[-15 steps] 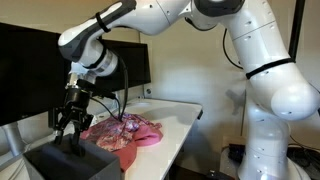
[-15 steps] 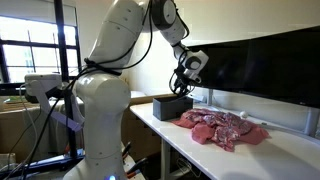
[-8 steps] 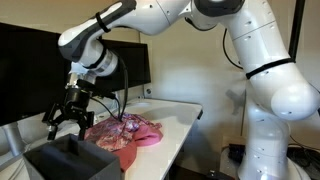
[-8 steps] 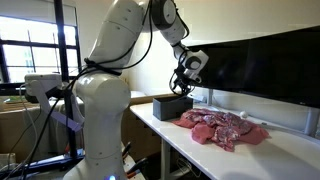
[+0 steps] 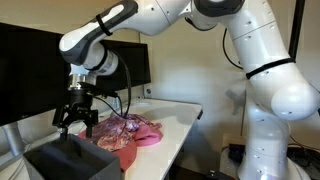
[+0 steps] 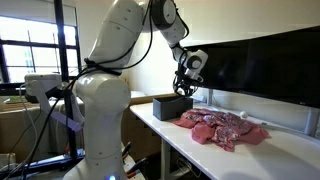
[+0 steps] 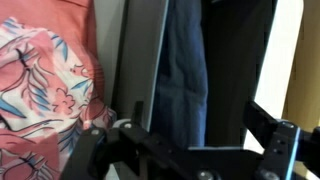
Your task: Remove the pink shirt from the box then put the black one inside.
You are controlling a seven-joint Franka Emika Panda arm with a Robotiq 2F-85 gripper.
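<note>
while the pink shirt (image 5: 125,132) lies just beside the box (image 5: 70,160), the gripper (image 5: 76,124) hangs above the box, spread open and empty, dark cloth (image 7: 190,70) directly below.

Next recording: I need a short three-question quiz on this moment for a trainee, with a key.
1. True or false: the pink shirt lies inside the box.
2. Where does the gripper hover? A) above the box B) over the middle of the pink shirt C) down by the floor
3. Fill in: in the wrist view the fingers stand ____.
Key: 1 false, it lies on the table beside the box. 2 A. 3 open.
</note>
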